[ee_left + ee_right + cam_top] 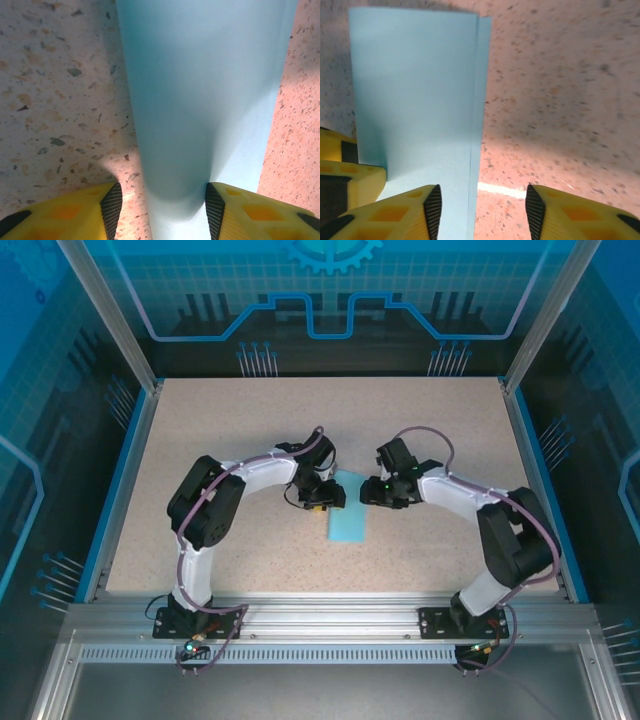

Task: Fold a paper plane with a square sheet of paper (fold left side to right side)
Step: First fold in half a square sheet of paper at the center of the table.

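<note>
The square sheet of paper (pixel 349 518) lies folded in half on the tabletop as a narrow light-blue strip. My left gripper (pixel 326 496) sits at its upper left and stands open. In the left wrist view the rounded, uncreased fold of the paper (pixel 200 100) bulges between the fingers of the left gripper (pixel 164 212), closer to the left pad. My right gripper (pixel 374 490) hovers at the strip's upper right, open. In the right wrist view the paper (pixel 415 90) shows its top layer's edge just short of the lower layer's right edge, and that edge lies between the fingers of the right gripper (pixel 484 212).
Speckled beige tabletop (pixel 220 430) surrounds the paper. Blue rails and metal posts frame the table (pixel 128 450). The left gripper's yellow fingers (pixel 342 172) appear at the left edge of the right wrist view, close to my right gripper.
</note>
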{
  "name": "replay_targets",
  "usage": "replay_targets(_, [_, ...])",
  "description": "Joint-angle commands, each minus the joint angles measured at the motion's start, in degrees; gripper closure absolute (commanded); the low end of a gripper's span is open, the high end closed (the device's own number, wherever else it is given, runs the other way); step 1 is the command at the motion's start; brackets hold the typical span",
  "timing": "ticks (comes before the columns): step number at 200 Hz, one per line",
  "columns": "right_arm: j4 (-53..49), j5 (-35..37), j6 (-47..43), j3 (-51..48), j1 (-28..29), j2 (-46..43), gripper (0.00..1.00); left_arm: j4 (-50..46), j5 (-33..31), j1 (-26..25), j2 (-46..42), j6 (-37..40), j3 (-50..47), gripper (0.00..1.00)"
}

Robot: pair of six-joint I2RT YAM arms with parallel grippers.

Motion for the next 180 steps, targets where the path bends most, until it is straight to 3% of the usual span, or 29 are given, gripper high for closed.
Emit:
replay_targets(1, [-0.3, 4.5, 2.0, -2.5, -1.0, -3.8, 0.43, -2.3, -1.1, -1.4, 2.8, 1.5, 0.8, 0.48])
replay_targets(48, [1.5, 5.3, 4.6, -8.1, -3.5, -9.1, 0.24, -3.3, -1.4, -2.1, 3.7, 2.2, 2.0, 0.47])
replay_targets(111, [1.2, 5.2, 5.0, -10.0, -4.6, -12.7, 0.07, -4.6, -2.2, -2.8, 5.1, 2.5, 3.3, 0.46])
replay_targets(180, [2.6, 2.7, 5.0, -10.2, -4.7, -12.3, 0.04, -6.2, -3.3, -3.1, 6.2, 2.5, 4.7, 0.46])
